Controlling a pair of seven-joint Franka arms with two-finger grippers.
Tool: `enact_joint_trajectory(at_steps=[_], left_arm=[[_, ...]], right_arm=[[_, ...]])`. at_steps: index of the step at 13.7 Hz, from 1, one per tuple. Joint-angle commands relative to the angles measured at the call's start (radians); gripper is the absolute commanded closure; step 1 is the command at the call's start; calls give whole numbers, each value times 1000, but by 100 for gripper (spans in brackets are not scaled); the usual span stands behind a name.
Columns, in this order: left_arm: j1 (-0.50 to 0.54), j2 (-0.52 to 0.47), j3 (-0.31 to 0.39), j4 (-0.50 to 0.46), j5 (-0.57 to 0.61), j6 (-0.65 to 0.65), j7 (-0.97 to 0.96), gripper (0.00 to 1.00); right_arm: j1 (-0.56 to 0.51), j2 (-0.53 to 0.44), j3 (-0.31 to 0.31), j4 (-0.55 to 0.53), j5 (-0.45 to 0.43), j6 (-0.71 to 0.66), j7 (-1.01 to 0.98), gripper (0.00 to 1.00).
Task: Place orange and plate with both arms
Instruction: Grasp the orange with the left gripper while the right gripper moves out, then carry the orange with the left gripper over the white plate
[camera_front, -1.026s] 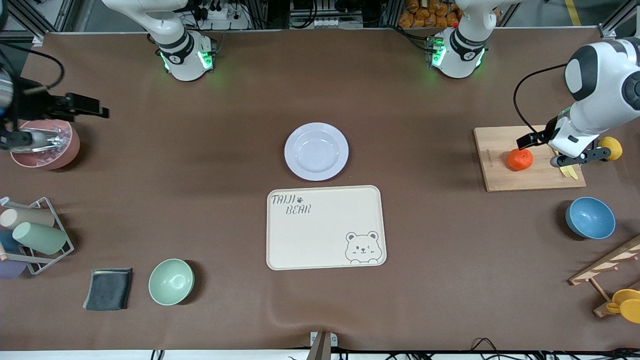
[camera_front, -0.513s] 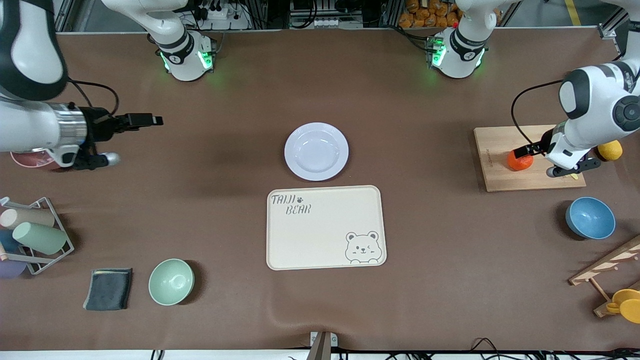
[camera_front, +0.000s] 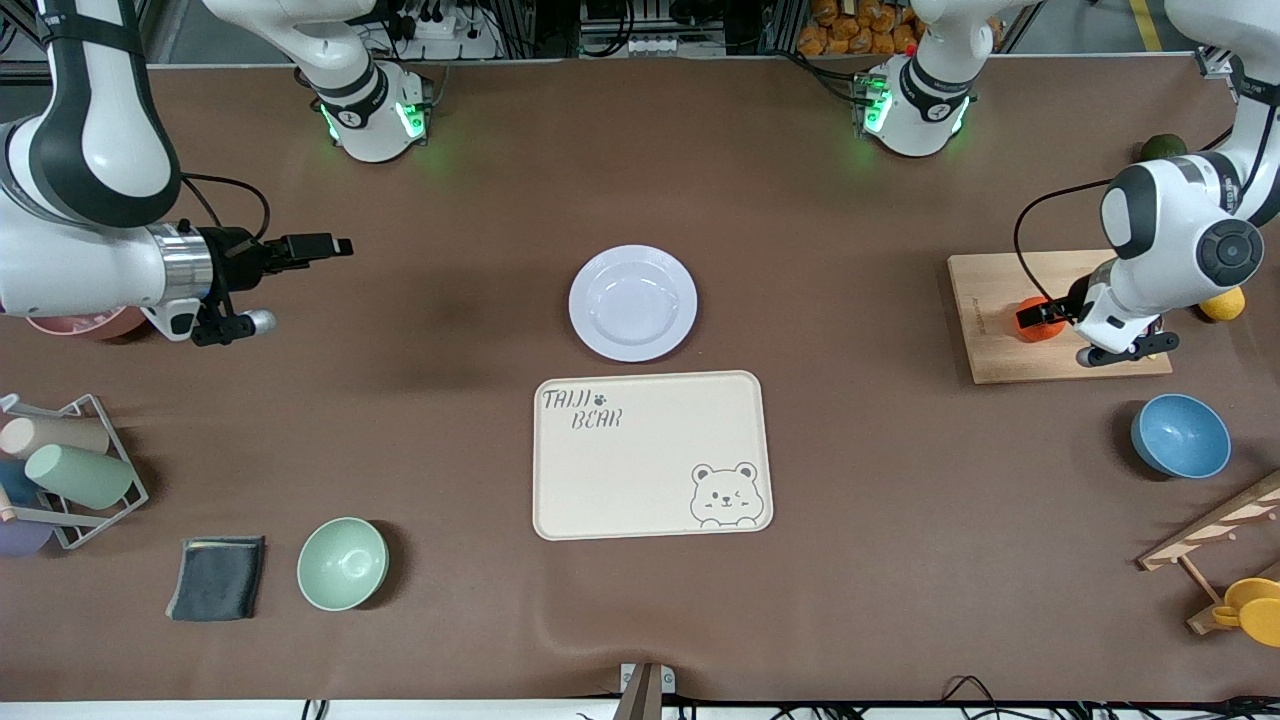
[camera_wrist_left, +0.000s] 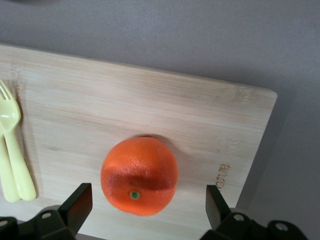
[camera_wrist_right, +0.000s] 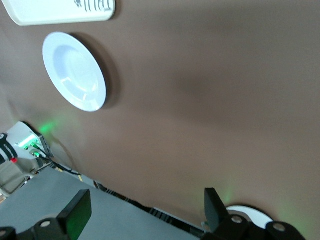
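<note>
Both claws advanced: left claw (camera_wrist_left: 145, 212) over orange (camera_wrist_left: 139, 175).

2 white arms (camera_front: 1160, 230), black joints, green-lit bases (camera_front: 375, 120).

The left arm is reaching from its base out to its own end of the bench, its white elbow joint bending high and its wrist pointing steeply down. The left pincer (camera_wrist_left: 145, 210) is hanging with its two black fingers (camera_wrist_left: 77, 202) spread wide, one on each side of the orange (camera_wrist_left: 139, 176) without touching it. The right arm is stretching from its base toward its own end of the bench, its forearm lying almost level and its wrist turning toward the middle of the bench. The right pincer (camera_wrist_right: 145, 212) is hovering above the bare bench top with its fingers (camera_wrist_right: 75, 212) standing wide apart and gripping nothing.
</note>
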Motion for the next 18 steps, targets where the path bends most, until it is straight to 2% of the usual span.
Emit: enact_joint_trajectory(at_steps=[1,5,6,7,8,10,11,12,14,16,18], left_arm=[[33,35,-9,-3,26,52,6,0],[42,63,-9,-1,42,72,6,0],[43,68,-9,-1,49,75,6,3],[42,78,-9,0,49,75,6,21],[43,91,-9,0,49,89,6,32],[43,101,-11,-1,49,101,5,71],[42,103,-11,-1,51,101,6,86],[39,98,-13,0,51,101,6,96],[34,53,-61,5,49,76,-6,99],[36,-19,-171,28,37,-45,-52,100],[34,-49,-294,80,11,-130,-115,100]], right_arm=[[11,-31,-7,-30,24,58,-54,0],[11,-30,-7,-24,26,63,-61,0],[17,-27,-7,-19,26,78,-62,0],[24,-28,-7,-21,24,86,-62,0],[24,-28,-7,-19,26,87,-62,0],[46,-25,-7,11,26,109,-59,0],[76,-20,-7,19,29,135,-49,0],[92,-17,-7,19,29,168,-47,0],[100,-16,-7,21,29,198,-47,0],[100,-14,-7,27,33,224,-47,0],[98,-11,-7,33,30,232,-47,0]])
